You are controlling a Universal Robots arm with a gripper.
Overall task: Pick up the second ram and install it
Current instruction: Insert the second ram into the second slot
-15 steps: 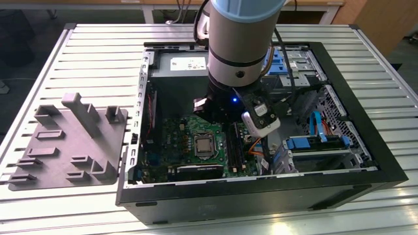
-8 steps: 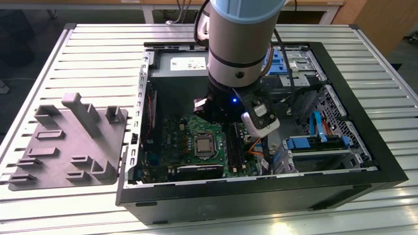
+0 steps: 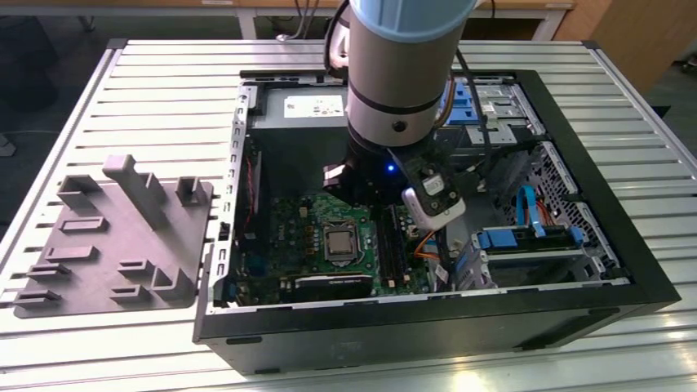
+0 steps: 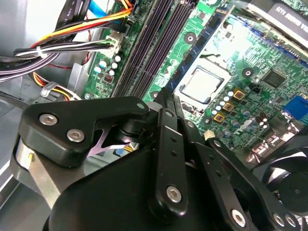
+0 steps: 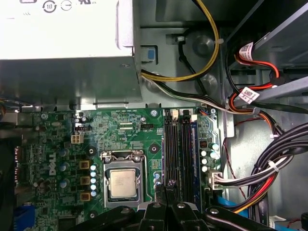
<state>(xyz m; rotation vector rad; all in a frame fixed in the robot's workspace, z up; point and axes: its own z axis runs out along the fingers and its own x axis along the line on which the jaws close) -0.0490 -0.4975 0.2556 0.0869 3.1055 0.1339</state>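
The arm (image 3: 397,73) reaches down into an open black computer case (image 3: 436,318) that lies on its side on the slatted metal worktop (image 3: 163,90). A grey moulded fixture (image 3: 109,237) sits on the worktop just beside the case, on the exterior view's left. The end effector (image 4: 167,94) (image 5: 167,185) hangs low over the green motherboard (image 5: 57,159), between the square silver processor (image 5: 122,183) and the bundled cables (image 5: 269,168). In both wrist views its black fingers are drawn close together. The second ram (image 4: 207,36) shows in the second wrist view as a thin blue stick with a row of dark chips. It stands on edge along the processor side of the long black memory slots (image 4: 149,48), and its near end runs right up to the fingertips, which look pinched on it. How deep the stick sits in its slot cannot be told. In the first wrist view another blue stick (image 5: 194,159) stands in the slot farthest from the processor — on the cable side of the row.
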